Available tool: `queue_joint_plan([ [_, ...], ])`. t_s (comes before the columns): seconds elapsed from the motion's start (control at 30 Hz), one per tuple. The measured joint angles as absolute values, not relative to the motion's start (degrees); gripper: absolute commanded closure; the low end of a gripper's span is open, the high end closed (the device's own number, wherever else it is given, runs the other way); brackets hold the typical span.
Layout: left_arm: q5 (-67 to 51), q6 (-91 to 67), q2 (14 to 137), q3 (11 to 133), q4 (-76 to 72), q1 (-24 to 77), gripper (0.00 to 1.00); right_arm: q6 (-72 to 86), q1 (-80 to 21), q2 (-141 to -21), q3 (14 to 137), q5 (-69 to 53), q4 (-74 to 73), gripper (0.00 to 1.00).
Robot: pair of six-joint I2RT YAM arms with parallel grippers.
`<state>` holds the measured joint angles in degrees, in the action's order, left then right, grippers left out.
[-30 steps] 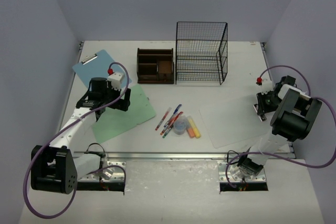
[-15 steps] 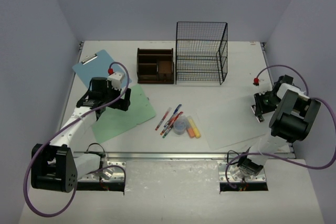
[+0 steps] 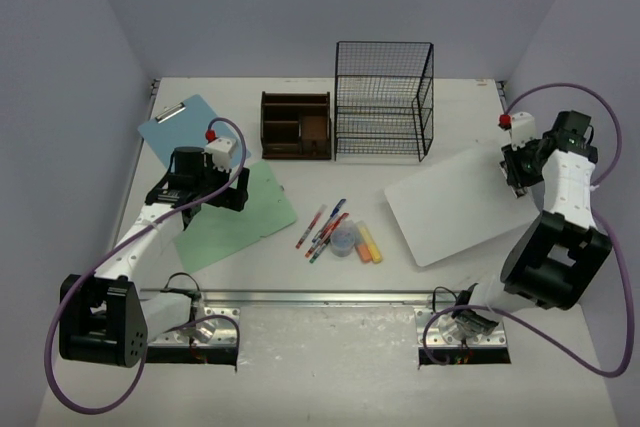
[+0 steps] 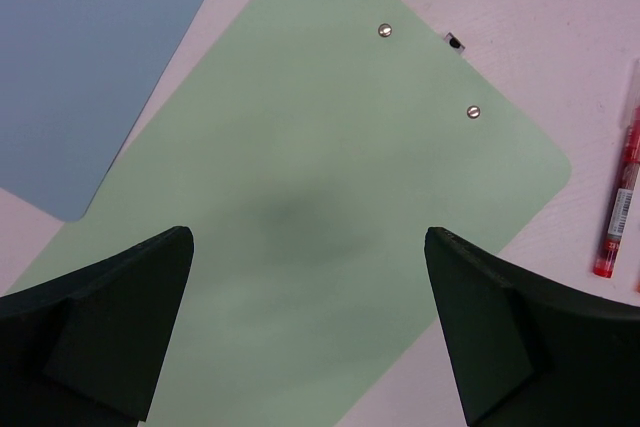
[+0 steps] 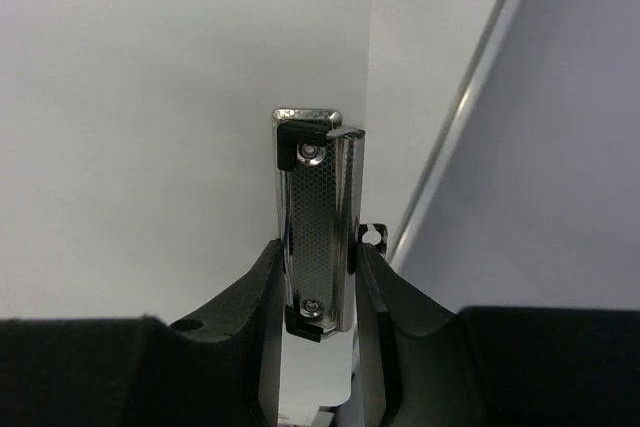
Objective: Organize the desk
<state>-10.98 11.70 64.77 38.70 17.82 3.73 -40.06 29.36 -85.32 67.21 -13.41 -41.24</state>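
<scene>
Jaws of left gripper [image 4: 308, 247] wide apart above green clipboard [image 4: 330, 147], left of wire rack [image 3: 383, 99], touching nothing. Jaws of right gripper [image 5: 320, 252] narrow, pinching metal clip [image 5: 318, 197] of white clipboard [image 3: 450, 212], right of rack. Clipboards three, counting blue clipboard [image 3: 185, 127]; one rack, standing on the desk [image 3: 270, 269].

Desk [image 3: 300, 277]: rail [image 3: 320, 296] along near edge. Back ctr: organizer [image 3: 296, 125], w/ wire rack [image 3: 383, 99] just R of it, nearly touching. Far-L corner: L clipboard [image 3: 180, 129], clip end toward back. Mid clipboard [image 3: 240, 217] lies just in front & R of it, edges meeting; can't tell which is on top. L gripper [image 4: 308, 247] sits above its far end. Ctr, in front of organizer/rack: pens [image 3: 322, 229] in a fanned bunch, tub [image 3: 344, 239] against their R side, two markers [image 3: 368, 243] side by side just R of tub. R clipboard [image 3: 455, 205] is R of those, apart, slanting back-R to R gripper [image 5: 318, 257], which pinches its clip [image 5: 318, 217] near the R edge.
</scene>
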Motion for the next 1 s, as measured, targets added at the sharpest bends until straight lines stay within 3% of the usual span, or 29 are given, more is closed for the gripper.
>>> queue_joint_plan([
  [0.4,-11.03,11.46,64.53,38.70,17.80,3.73,0.00,-44.10,28.68,-75.39,75.69,-14.13,-40.49,1.00],
  [0.63,-11.30,11.03,64.51,38.70,17.80,3.73,0.00,-45.93,22.91,-71.73,82.89,-14.95,-36.50,1.00],
  [1.0,-11.42,10.00,64.51,38.70,17.78,3.73,0.00,-50.88,10.22,-79.30,99.84,-10.61,-27.30,1.00],
])
